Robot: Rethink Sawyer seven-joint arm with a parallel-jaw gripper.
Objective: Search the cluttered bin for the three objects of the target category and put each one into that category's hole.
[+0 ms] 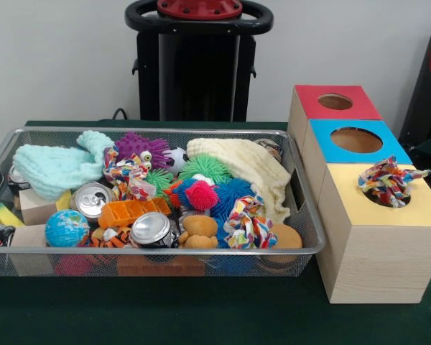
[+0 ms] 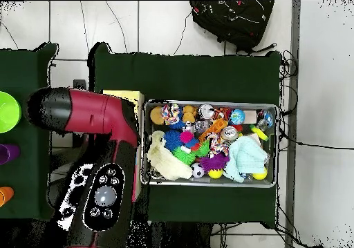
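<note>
Rope toys are what we take the target category to be, since one rope toy [image 1: 386,181] already sits in the yellow hole [image 1: 385,195] of the nearest box [image 1: 381,244], part of it hanging over the rim. That suggests one of three is delivered and two are left to find.

Nearest us in the bin [image 1: 151,251], at its front right, a second rope toy [image 1: 248,224] lies on top of the clutter beside an orange sponge [image 1: 287,236] and a brown plush [image 1: 198,231]. It looks easy to reach from above. A can [image 1: 151,228] and a globe ball [image 1: 67,228] lie along the same front row. Farther back, a third rope toy [image 1: 129,172] is wound among a purple spiky toy [image 1: 141,147], an orange tray [image 1: 134,210] and a mint cloth [image 1: 57,167], so we judge it the harder pick: it may drag neighbours along.

Beyond the yellow box stand the blue box [image 1: 355,140] and the red box [image 1: 335,102], both holes empty.

We cannot see the pincer in either view; the overhead view shows only the arm [image 2: 93,114] over the boxes, so whether it is released or clenched we cannot tell. Next, we would bring it over the front-right rope toy, grasp a thick knot, lift clear and carry it to the yellow hole.
</note>
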